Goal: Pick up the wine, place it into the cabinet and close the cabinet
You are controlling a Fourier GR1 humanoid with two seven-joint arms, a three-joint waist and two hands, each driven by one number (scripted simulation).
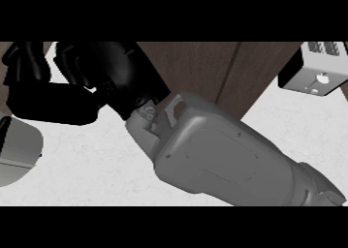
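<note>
R hand (98, 72) fills view near cabinet (205, 68), fingers curled, maybe empty.

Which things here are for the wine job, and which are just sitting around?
For the job: right hand; brown wooden panels, probably the cabinet. The wine doesn't show.
Just lying about: silver box, top right; pale grey thing at the left edge; white counter.
</note>
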